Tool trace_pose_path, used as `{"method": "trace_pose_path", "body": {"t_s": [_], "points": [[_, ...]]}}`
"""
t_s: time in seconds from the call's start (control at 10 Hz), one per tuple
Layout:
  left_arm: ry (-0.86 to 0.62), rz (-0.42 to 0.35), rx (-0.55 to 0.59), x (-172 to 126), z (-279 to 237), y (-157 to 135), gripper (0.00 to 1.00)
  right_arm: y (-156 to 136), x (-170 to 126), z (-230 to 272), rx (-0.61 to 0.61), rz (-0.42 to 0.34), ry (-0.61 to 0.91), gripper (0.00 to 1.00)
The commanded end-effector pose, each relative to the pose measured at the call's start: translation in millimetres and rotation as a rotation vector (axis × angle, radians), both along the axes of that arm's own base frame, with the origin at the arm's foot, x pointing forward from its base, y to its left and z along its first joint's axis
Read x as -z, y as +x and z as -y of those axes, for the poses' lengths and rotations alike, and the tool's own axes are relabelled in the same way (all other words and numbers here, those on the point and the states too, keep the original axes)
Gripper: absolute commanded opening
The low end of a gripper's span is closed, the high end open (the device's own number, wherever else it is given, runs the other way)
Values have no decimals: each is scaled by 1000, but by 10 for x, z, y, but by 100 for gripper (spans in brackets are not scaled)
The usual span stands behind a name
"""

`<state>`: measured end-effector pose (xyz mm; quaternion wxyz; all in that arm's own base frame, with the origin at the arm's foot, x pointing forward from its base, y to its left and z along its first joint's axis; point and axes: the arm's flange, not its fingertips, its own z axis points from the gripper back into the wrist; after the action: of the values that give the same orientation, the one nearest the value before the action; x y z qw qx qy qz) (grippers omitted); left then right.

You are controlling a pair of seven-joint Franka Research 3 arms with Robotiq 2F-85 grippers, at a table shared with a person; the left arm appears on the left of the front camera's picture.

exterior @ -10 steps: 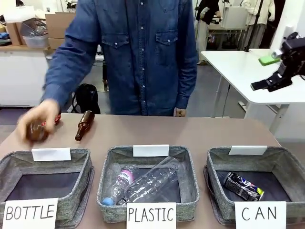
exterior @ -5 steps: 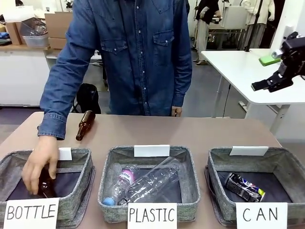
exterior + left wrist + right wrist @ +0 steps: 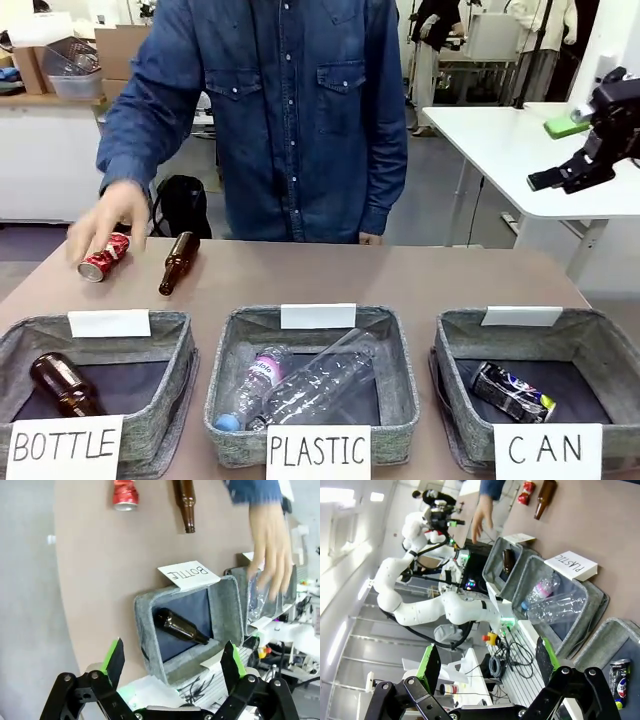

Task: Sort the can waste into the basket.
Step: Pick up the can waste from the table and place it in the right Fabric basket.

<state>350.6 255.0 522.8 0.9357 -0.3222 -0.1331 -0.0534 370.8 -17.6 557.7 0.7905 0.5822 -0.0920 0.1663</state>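
So the black can [image 3: 512, 391] is lying on its side in the CAN basket [image 3: 600, 335]. The red can [image 3: 104, 257] is out on the table [image 3: 400, 275], far left, tipped over just beside a brown bottle [image 3: 177, 262], with the person's hand [image 3: 112, 212] in the air, away from it. Meanwhile the left gripper [image 3: 173, 655] and right gripper [image 3: 486, 656] are both spread wide with nothing in them, well back from the cans.

Black can [image 3: 512, 392] in basket [image 3: 452, 342], red can [image 3: 104, 258] outside
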Motion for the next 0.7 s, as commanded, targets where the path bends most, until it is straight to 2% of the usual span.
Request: {"method": "trace_pose_path", "body": {"t_s": [0.0,0.1,0.2,0.4,0.5,0.6], "points": [[-97,55,-130,-112,-453,-565,100,-4,-13,14,-12,13,0,100],[-140,108,-170,-120,-631,-860,100,-4,-13,14,-12,13,0,100],[-145,122,-212,-31,-600,-876,100,-4,-13,14,-12,13,0,100],[-43,49,-279,136,-304,-332,100,-4,-13,14,-12,13,0,100],[27,32,-262,185,-116,13,100,-4,-13,14,-12,13,0,100],[110,63,-207,233,83,350,100,-4,-13,14,-12,13,0,100]]}}
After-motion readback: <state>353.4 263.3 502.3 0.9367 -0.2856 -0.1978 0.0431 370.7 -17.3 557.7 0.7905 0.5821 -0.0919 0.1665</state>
